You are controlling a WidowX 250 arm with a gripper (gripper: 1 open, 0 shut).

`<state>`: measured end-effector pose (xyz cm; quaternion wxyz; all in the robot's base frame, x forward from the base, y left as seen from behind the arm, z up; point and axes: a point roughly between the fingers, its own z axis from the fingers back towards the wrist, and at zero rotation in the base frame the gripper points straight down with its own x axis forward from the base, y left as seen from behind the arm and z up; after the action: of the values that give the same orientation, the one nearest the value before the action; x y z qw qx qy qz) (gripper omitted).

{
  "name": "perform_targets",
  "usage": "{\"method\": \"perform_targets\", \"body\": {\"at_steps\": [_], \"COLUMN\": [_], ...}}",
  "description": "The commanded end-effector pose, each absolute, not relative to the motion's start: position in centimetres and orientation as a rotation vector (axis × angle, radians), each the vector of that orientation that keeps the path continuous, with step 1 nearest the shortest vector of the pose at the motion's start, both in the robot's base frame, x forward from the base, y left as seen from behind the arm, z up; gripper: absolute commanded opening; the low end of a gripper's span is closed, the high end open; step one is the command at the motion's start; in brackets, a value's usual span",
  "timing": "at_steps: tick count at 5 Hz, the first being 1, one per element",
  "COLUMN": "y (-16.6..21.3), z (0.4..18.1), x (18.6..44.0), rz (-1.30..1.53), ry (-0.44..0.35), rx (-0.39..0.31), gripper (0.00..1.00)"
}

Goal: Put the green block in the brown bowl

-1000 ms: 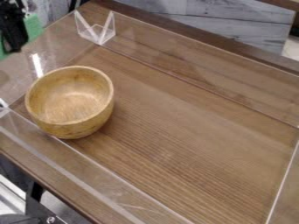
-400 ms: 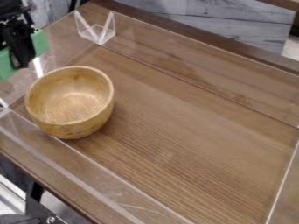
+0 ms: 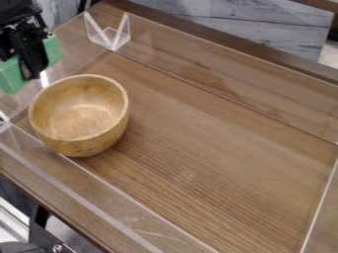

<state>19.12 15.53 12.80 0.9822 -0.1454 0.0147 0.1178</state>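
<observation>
The wooden table (image 3: 218, 128) is spreading beneath everything. The brown bowl (image 3: 79, 116) is sitting on it, its hollow facing up. Beyond the bowl, a clear plastic stand (image 3: 110, 33) is standing. The green block (image 3: 32, 61) is hanging just beside the bowl's far-left rim, its long axis slanting. The dark pincer (image 3: 27, 51) is clamping the block.

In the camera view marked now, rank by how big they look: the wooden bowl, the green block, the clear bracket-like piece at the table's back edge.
1. Brown bowl, clearly the largest.
2. Too close to rank: green block, partly out of frame, and clear piece.
</observation>
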Motion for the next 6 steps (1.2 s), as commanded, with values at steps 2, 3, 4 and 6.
{"method": "perform_targets", "body": {"at_steps": [2,3,4,6], "y": [14.6,14.1,13.5,12.2], "z": [14.0,13.6,13.4,13.3], "x": [19.6,19.8,19.9,19.9], "rz": [0.235,0.243,0.248,0.213], "ry": [-0.029,-0.028,-0.021,0.005], "rx": [-0.267,-0.281,-0.292,-0.285], "gripper": [0.00,0.00,0.00,0.00]}}
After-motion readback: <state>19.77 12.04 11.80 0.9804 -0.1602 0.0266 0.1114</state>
